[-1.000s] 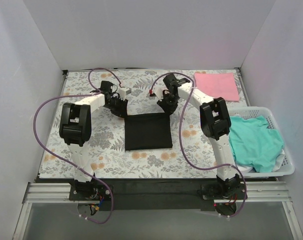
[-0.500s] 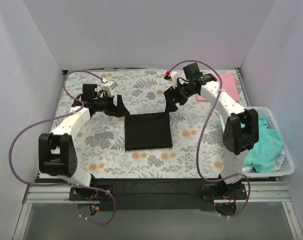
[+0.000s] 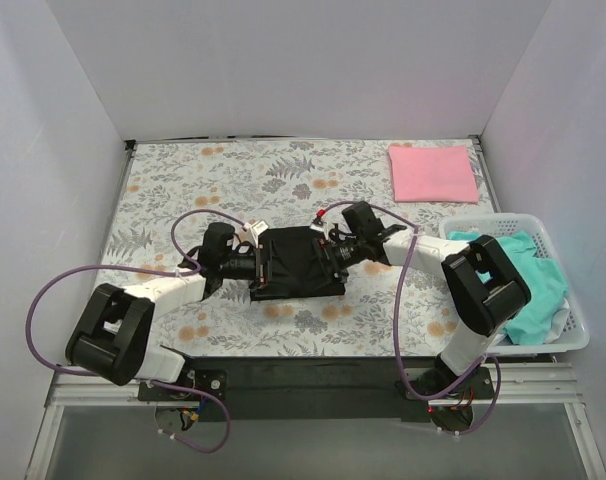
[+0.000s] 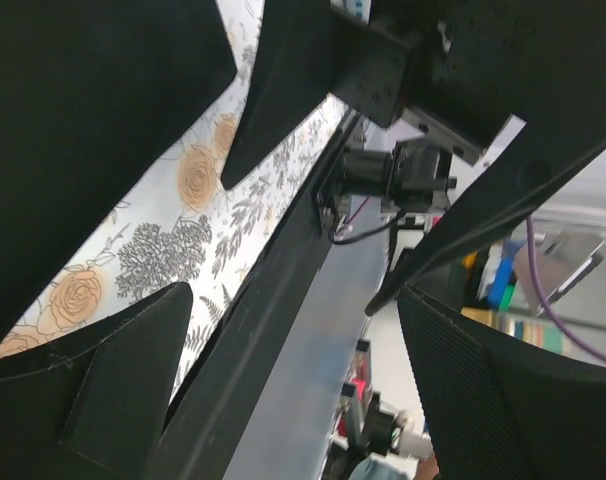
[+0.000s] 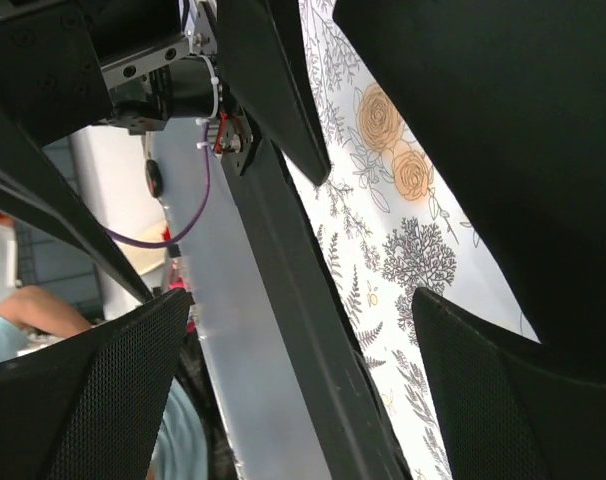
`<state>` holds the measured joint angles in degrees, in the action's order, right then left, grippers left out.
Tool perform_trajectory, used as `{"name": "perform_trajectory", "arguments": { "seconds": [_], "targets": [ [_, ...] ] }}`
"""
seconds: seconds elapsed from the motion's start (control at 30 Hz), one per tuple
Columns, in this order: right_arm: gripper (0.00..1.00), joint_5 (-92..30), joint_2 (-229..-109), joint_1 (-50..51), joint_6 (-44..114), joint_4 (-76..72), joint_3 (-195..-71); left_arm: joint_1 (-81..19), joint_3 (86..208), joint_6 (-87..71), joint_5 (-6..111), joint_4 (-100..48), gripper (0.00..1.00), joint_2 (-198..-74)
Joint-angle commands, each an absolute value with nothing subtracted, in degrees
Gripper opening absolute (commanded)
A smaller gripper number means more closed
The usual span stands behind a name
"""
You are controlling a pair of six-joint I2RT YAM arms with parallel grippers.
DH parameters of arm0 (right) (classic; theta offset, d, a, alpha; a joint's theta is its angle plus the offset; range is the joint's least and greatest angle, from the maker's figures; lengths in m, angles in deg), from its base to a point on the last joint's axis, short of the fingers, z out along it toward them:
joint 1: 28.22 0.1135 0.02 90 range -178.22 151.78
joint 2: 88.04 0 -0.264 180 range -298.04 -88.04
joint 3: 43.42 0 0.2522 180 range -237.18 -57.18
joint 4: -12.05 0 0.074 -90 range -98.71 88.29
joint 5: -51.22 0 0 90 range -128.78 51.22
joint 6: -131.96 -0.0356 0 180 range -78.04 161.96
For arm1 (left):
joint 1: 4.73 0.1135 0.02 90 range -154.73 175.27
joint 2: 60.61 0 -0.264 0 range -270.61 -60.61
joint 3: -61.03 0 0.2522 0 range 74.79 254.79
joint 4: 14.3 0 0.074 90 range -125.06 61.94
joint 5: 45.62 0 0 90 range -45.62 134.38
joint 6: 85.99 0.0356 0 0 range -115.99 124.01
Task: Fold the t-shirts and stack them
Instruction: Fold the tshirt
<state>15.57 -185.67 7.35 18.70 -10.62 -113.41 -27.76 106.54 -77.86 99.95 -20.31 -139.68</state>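
Observation:
The black t-shirt (image 3: 298, 262) lies folded into a square on the floral cloth at the table's middle. My left gripper (image 3: 262, 268) is low at its left edge, and my right gripper (image 3: 330, 252) is low at its right edge. Both point toward each other. In the left wrist view the gripper (image 4: 293, 390) is open, with black fabric (image 4: 73, 130) at the upper left. In the right wrist view the gripper (image 5: 298, 390) is open, with black fabric (image 5: 503, 130) at the upper right. The pink t-shirt (image 3: 433, 172) lies folded at the back right. The teal t-shirt (image 3: 518, 285) sits crumpled in the basket.
The white lattice basket (image 3: 575, 338) stands at the right edge of the table. Purple cables loop from both arms over the cloth. The table's dark front rail (image 4: 273, 330) shows between the left fingers and also in the right wrist view (image 5: 303, 330).
Both arms have swung from the back of the table forward and down. The grippers now sit low at the left and right edges of the black t-shirt.

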Motion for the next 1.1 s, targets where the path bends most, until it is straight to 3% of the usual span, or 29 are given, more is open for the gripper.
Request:
{"name": "perform_trajectory", "arguments": {
  "seconds": [0.0, 0.23, 0.53, 0.93, 1.07],
  "targets": [
    [0.98, 16.9, -184.1, 6.7, 7.6, 4.5, -110.1, -27.8, 104.0, -85.0, 96.4, -9.8, 0.84, -141.0],
    [0.98, 13.5, -191.3, 5.0, 11.5, 5.7, -107.1, -26.2, 103.1, -83.4, 94.3, -5.2, 0.84, -152.5],
    [0.98, 11.9, -198.5, -0.2, 13.8, 5.5, -101.2, -18.1, 104.2, -78.8, 96.7, -14.1, 0.84, -163.8],
    [0.98, 18.3, -190.5, -2.6, 18.0, 1.9, -101.6, -15.6, 104.5, -68.1, 107.2, -20.8, 0.84, -151.4],
    [0.98, 19.7, -183.5, -2.6, 19.0, 1.6, -108.4, -15.7, 112.8, -60.1, 107.3, -27.6, 0.84, -142.9]
  ]
}}
